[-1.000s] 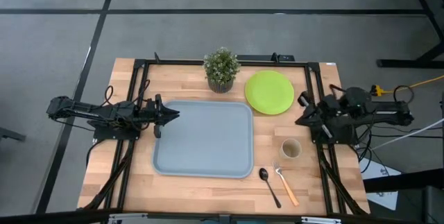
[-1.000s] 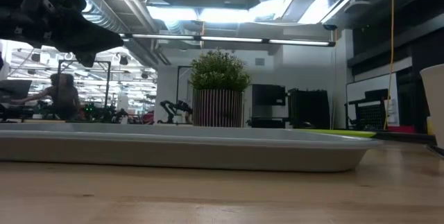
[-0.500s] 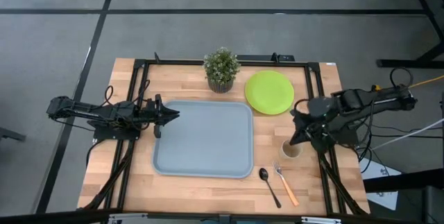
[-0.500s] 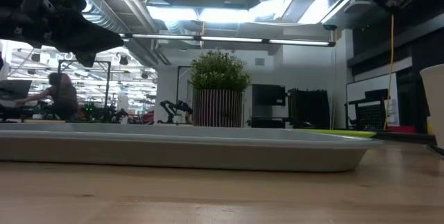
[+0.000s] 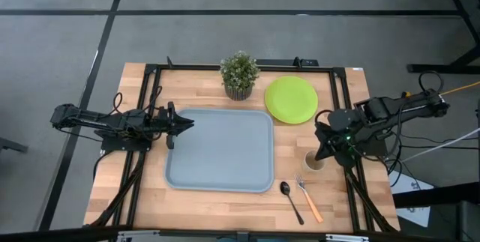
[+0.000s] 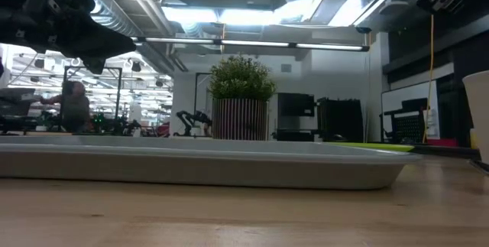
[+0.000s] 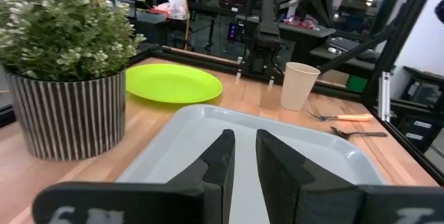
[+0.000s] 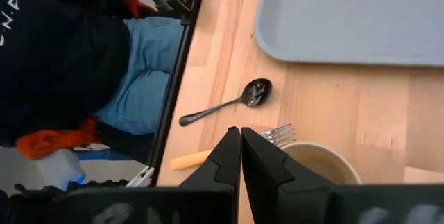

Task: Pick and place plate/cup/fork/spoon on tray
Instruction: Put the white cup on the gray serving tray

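Note:
The grey-blue tray (image 5: pixel 217 150) lies in the middle of the table. The lime-green plate (image 5: pixel 291 100) lies flat to its far right. The beige cup (image 5: pixel 313 161) stands upright right of the tray. The dark spoon (image 5: pixel 291 201) and the orange-handled fork (image 5: pixel 308 198) lie near the front edge. My right gripper (image 5: pixel 320 150) is shut and hovers over the cup's far rim (image 8: pixel 322 161), fingers slanting down. My left gripper (image 5: pixel 187 123) is slightly open and empty over the tray's left rim (image 7: pixel 277 154).
A potted plant (image 5: pixel 240 73) in a striped pot stands behind the tray, left of the plate. A black frame (image 5: pixel 341 115) runs along the table's sides. In the right wrist view a person (image 8: pixel 76 64) sits by the table's front edge.
My right gripper has swung from near the table's right edge by the plate toward the near edge. It has tipped downward and now hovers over the cup. Nothing on the table has moved.

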Controlling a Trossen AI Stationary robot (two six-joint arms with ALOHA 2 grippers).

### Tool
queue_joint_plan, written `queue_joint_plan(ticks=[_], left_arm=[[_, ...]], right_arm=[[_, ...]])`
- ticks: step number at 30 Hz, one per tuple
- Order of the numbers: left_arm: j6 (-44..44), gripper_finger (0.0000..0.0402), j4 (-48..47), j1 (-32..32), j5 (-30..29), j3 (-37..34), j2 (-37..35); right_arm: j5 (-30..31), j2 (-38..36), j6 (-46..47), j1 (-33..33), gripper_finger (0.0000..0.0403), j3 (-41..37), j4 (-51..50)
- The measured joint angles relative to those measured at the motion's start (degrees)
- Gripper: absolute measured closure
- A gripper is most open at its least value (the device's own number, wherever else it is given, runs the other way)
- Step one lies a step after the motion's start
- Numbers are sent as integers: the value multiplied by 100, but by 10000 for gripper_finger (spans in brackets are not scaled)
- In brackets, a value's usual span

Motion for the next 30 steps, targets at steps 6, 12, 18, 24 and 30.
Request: queue_joint_plan(ticks=[6, 12, 18, 24, 30], left_arm=[[0, 348, -2, 1, -269, 0, 0], [15, 348, -2, 1, -287, 0, 0], [17, 348, -2, 1, -378, 2, 0], [15, 348, -2, 1, -384, 2, 0], [13, 348, -2, 1, -384, 2, 0]], right_arm=[[1074, 0, 837, 16, 384, -65, -32], [1429, 5, 774, 53, 384, -67, -7], [1485, 11, 896, 55, 384, -70, -3], [1548, 11, 963, 55, 380, -70, -5], [1634, 11, 1058, 52, 320, -72, -167]])
